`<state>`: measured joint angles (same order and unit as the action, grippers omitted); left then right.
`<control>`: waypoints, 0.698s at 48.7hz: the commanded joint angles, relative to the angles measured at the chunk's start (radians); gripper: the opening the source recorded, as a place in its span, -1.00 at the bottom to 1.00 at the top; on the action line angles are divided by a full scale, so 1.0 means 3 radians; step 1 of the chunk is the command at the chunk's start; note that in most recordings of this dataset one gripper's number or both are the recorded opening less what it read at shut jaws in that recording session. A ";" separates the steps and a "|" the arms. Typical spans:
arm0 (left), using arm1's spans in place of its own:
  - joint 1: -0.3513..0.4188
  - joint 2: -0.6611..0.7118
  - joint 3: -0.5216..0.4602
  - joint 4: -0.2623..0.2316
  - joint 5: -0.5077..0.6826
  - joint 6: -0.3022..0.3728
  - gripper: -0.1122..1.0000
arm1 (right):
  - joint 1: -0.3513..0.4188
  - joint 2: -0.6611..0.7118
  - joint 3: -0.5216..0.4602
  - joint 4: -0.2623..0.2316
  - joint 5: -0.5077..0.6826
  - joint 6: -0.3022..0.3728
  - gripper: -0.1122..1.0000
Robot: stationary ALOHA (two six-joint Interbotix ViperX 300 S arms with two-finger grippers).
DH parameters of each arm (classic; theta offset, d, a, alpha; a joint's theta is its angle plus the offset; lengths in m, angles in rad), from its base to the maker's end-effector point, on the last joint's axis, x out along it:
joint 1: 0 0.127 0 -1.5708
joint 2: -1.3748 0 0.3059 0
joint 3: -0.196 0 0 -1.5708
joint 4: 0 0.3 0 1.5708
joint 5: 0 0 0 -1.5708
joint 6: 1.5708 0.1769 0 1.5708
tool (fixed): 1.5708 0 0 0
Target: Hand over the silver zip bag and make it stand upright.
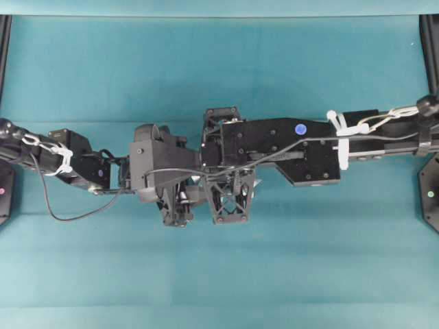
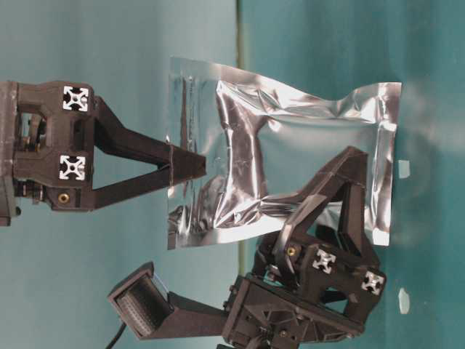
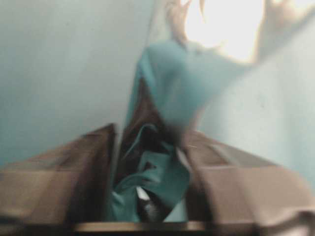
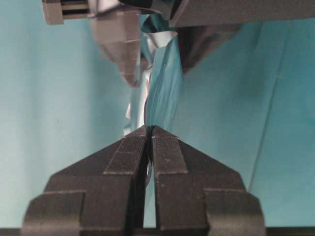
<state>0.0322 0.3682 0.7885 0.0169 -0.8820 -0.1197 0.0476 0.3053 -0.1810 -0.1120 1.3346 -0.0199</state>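
The silver zip bag (image 2: 290,145) hangs in the air as a shiny crinkled pouch, its broad face toward the table-level view. My right gripper (image 2: 356,156) comes in from the left and is shut on the bag's left end; in the right wrist view its jaws (image 4: 149,129) pinch the foil edge (image 4: 157,93). My left gripper (image 2: 192,171) reaches up from below over the bag's right part. In the blurred left wrist view the foil (image 3: 162,172) sits between its fingers (image 3: 83,167), which stand a little apart. From overhead both arms hide the bag.
Two tiny white scraps (image 2: 404,169) (image 2: 404,300) show at the right over the teal surface. Both arms meet over the middle of the teal table (image 1: 219,274). Black frame posts (image 1: 431,48) stand at the table's side edges.
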 commanded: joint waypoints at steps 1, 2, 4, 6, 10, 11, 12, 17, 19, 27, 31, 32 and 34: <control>0.0005 -0.0010 -0.0026 0.0010 0.0005 0.0000 -0.21 | 0.0000 -0.0031 -0.0020 -0.0005 -0.0010 0.0061 -0.74; 0.0010 -0.0005 -0.0026 0.0005 0.0005 0.0005 -0.24 | 0.0000 -0.0031 -0.0020 -0.0005 -0.0010 0.0066 -0.74; 0.0005 -0.0005 -0.0026 0.0010 0.0010 0.0005 -0.24 | 0.0010 -0.0031 -0.0020 -0.0005 -0.0010 0.0077 -0.74; 0.0010 -0.0005 -0.0026 0.0005 0.0010 0.0005 -0.24 | 0.0000 -0.0031 -0.0020 -0.0010 -0.0010 0.0082 -0.74; 0.0005 -0.0005 -0.0026 0.0005 0.0010 0.0005 -0.24 | 0.0010 -0.0031 -0.0020 -0.0005 -0.0010 0.0082 -0.74; 0.0010 -0.0010 -0.0026 0.0010 0.0010 0.0005 -0.24 | 0.0010 -0.0031 -0.0020 -0.0005 -0.0010 0.0082 -0.74; 0.0005 -0.0005 -0.0026 0.0005 0.0010 0.0005 -0.24 | 0.0010 -0.0031 -0.0020 -0.0005 -0.0010 0.0082 -0.74; 0.0005 -0.0010 -0.0020 0.0005 0.0015 0.0005 -0.24 | 0.0010 -0.0036 -0.0015 -0.0010 -0.0010 0.0082 -0.74; 0.0010 -0.0010 -0.0020 0.0005 0.0010 0.0010 -0.24 | 0.0010 -0.0031 -0.0020 -0.0005 -0.0010 0.0082 -0.74; 0.0005 -0.0005 -0.0015 0.0005 0.0015 0.0015 -0.24 | 0.0020 -0.0036 -0.0020 -0.0005 -0.0010 0.0082 -0.74; 0.0005 -0.0005 -0.0015 0.0005 0.0010 0.0020 -0.24 | 0.0031 -0.0036 -0.0015 -0.0005 -0.0015 0.0082 -0.74; 0.0000 -0.0010 -0.0015 0.0010 0.0010 0.0020 -0.24 | 0.0031 -0.0036 -0.0020 -0.0005 -0.0020 0.0082 -0.74; -0.0005 -0.0010 -0.0010 0.0010 0.0010 0.0031 -0.24 | 0.0031 -0.0031 -0.0020 0.0005 -0.0031 0.0082 -0.74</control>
<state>0.0337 0.3682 0.7885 0.0169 -0.8744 -0.1120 0.0476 0.3053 -0.1810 -0.1120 1.3346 -0.0046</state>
